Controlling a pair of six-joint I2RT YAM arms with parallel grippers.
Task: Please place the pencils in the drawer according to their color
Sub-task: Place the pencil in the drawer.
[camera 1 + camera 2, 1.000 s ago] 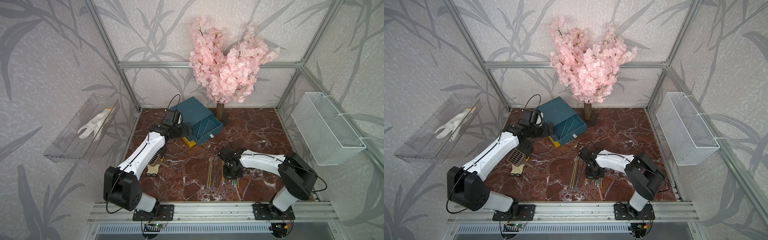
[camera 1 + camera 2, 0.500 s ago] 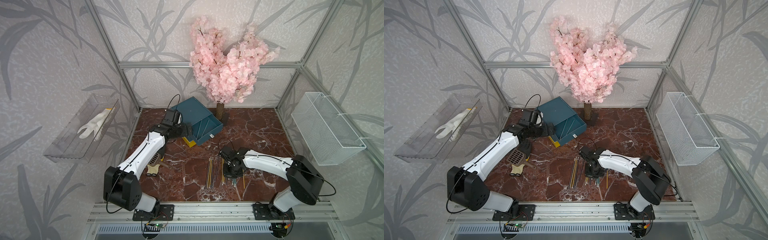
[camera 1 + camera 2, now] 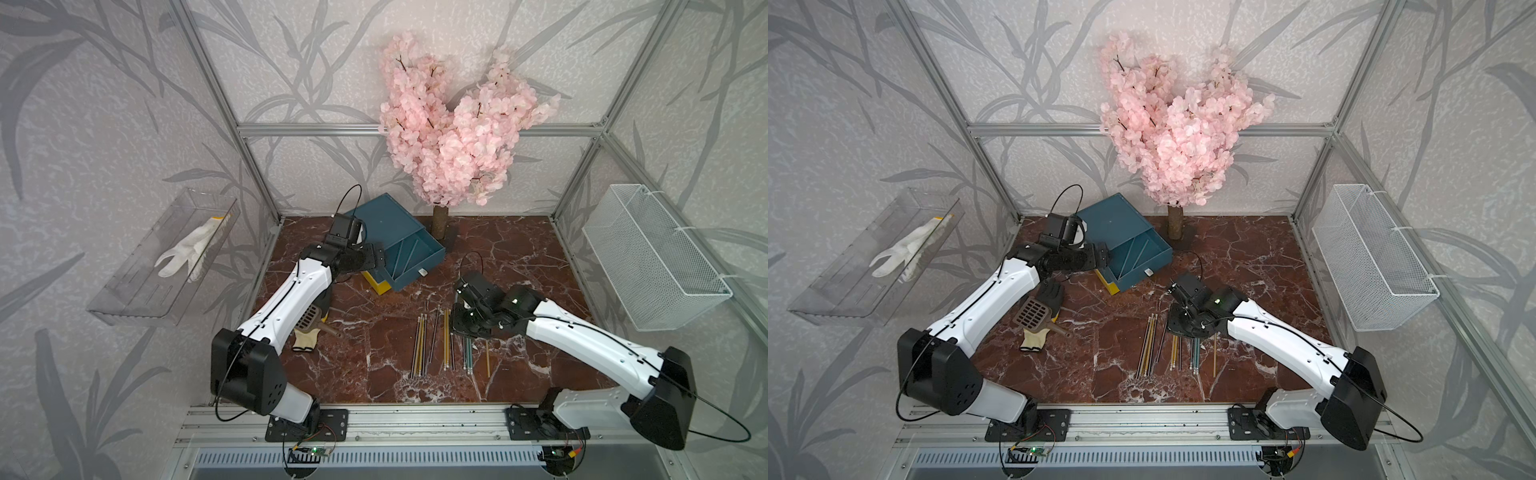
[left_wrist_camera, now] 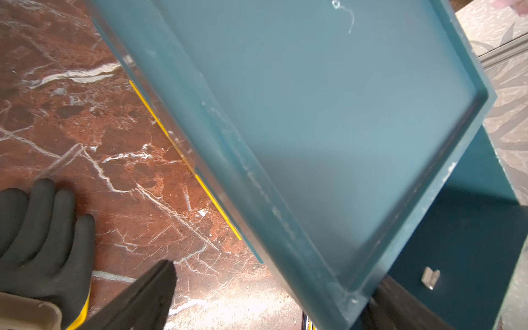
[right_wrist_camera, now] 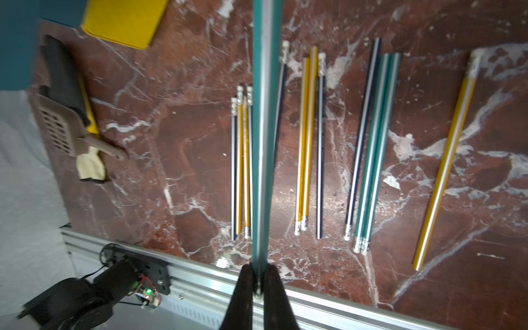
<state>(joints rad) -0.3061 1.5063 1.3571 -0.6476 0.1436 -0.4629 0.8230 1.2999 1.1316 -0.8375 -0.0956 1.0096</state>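
Observation:
The teal-blue drawer chest (image 3: 386, 222) stands at the back with a teal drawer (image 3: 419, 259) pulled out; two thin pencils lie inside it. The yellow bottom drawer (image 3: 376, 283) sticks out a little. Several yellow, teal and dark pencils (image 3: 434, 345) lie in a row on the marble floor (image 5: 307, 143). My right gripper (image 5: 258, 268) is shut on one teal pencil (image 5: 264, 114), held well above that row (image 3: 461, 309). My left gripper (image 4: 275, 274) is open at the chest's (image 4: 314, 114) left front corner (image 3: 376, 259), its fingers astride that corner.
A brown slotted scoop (image 3: 309, 322) and a black-and-cream glove (image 3: 1050, 295) lie under the left arm. A pink blossom tree (image 3: 440, 220) stands behind the chest. A white wire basket (image 3: 652, 257) hangs on the right wall and a clear tray (image 3: 137, 291) holding a white glove on the left.
My right gripper has lifted well off the pencil row with the teal pencil and shifted toward the back, uncovering a lone yellow pencil. The left arm has not moved.

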